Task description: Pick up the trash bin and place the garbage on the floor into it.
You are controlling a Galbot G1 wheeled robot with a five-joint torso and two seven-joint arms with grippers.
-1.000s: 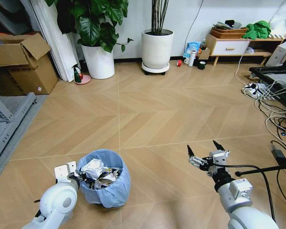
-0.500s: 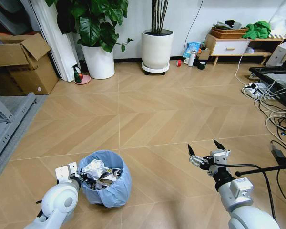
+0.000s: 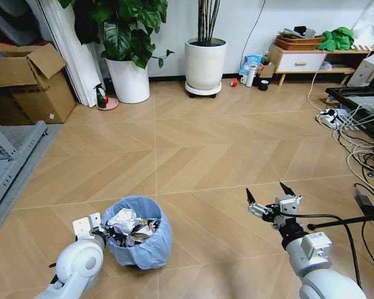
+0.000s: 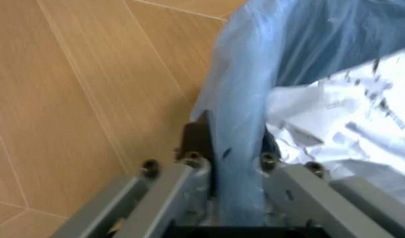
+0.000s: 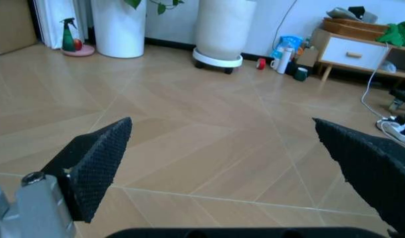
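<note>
Now left hand (image 4: 232, 171) clamped on trash bin (image 3: 137, 233) rim.

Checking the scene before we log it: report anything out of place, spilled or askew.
Nothing stands out. The trash bin sits upright, garbage inside, its rim pinched by the left gripper. The right gripper hovers open above bare floor.

Even, bright indoor light covers the herringbone floor (image 3: 193, 149) with faint soft shadows. The left wrist view is blurred up close around the blue bag (image 4: 249, 124); the right wrist view is slightly soft.
</note>
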